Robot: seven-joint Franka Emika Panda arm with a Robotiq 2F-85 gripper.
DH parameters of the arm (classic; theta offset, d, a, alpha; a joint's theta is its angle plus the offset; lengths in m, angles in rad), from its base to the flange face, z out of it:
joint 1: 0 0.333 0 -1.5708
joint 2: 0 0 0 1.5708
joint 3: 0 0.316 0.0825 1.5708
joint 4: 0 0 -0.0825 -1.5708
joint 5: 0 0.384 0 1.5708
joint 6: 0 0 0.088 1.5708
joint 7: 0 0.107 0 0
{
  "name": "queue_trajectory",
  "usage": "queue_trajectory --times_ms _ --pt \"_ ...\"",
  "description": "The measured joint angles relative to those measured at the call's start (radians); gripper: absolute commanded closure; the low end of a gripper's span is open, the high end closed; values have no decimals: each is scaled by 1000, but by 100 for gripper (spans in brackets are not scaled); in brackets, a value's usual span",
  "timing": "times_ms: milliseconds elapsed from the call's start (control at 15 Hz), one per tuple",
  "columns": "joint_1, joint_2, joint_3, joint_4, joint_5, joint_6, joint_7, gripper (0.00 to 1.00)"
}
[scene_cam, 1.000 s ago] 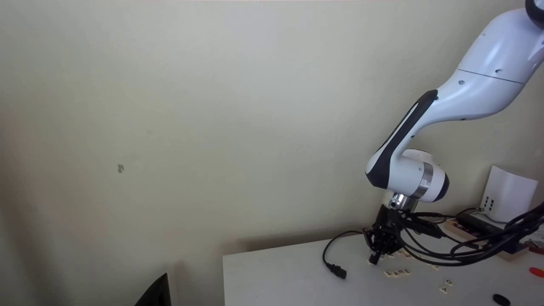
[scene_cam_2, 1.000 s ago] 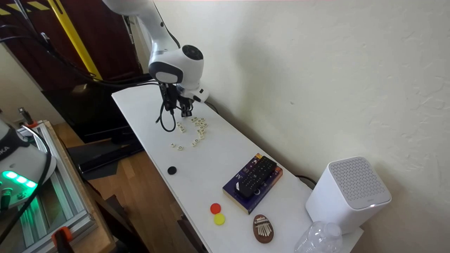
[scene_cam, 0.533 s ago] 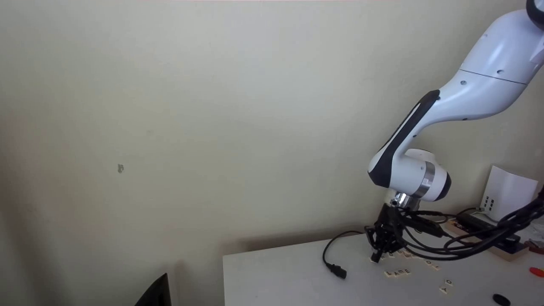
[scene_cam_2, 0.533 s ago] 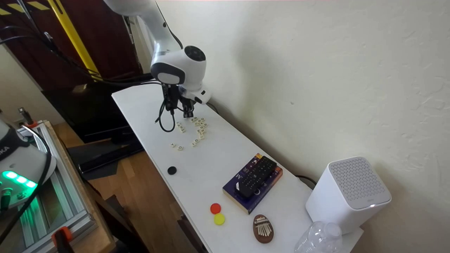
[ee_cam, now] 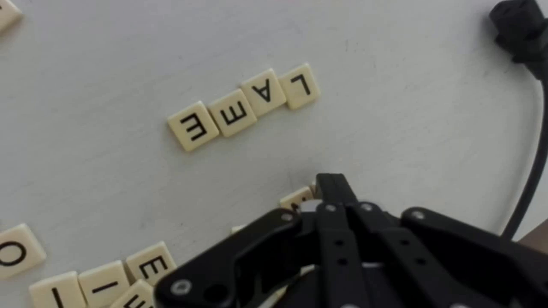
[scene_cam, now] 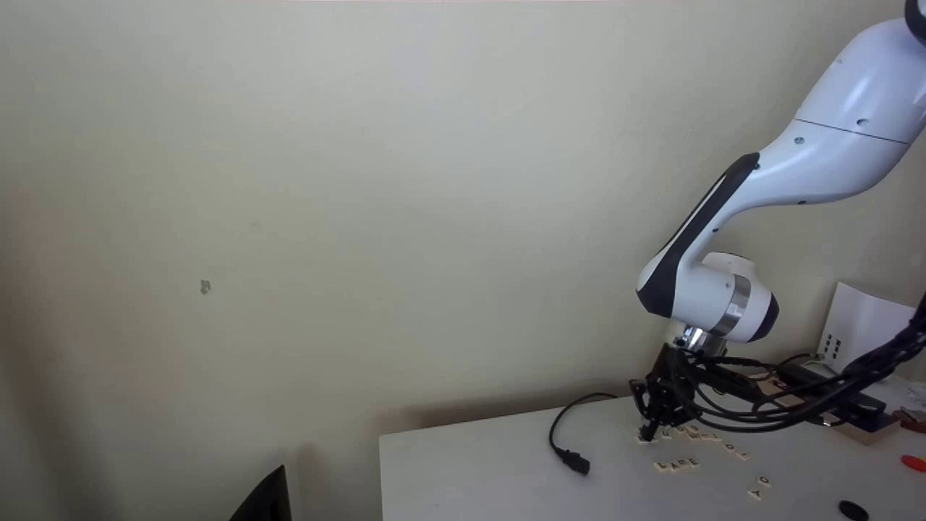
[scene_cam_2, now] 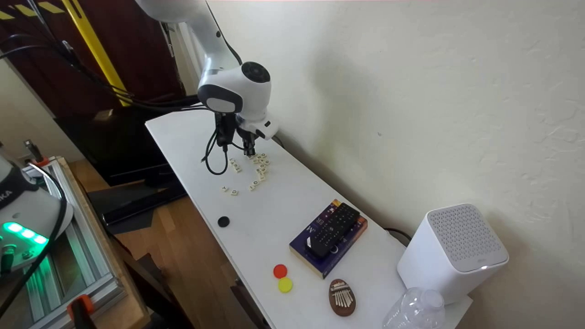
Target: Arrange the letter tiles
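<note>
- The claw [ee_cam: 336, 188] is holding its fingers pressed together, seemingly with nothing between them; its tips are standing low over the table [scene_cam_2: 256, 219], though whether they are touching it is not showing.
- Just beside the tips, a tile [ee_cam: 296, 197] is lying partly hidden; the step in hand is looking like nudging it into line.
- For a clean nudge, the tips should be meeting its edge low and square, pushing in short strokes, never riding over its face.
- A cluster of tiles [ee_cam: 107, 282] is lying close by, partly covered by the claw's body, so wide sweeps would be risking collisions.
- Out past the tips, a row of four tiles [ee_cam: 240, 107] is lying slightly stepped, from L to E; pushes should be stopping short of it.
- In an exterior view, a cable loop [scene_cam_2: 226, 157] is dangling near that row, needing watching.
- Farther out, an O tile [scene_cam: 763, 480] and another tile [scene_cam: 754, 494] are sitting well apart from the row.
</note>
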Motion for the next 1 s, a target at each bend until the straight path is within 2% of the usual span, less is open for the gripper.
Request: queue_trajectory --times_ms 400,667,1000 --pt "-64 -25 82 -42 1 114 -2 100" --pt "-89 -55 125 -85 -1 117 -20 100" --pt "-90 -98 135 -149 -8 112 -51 100"
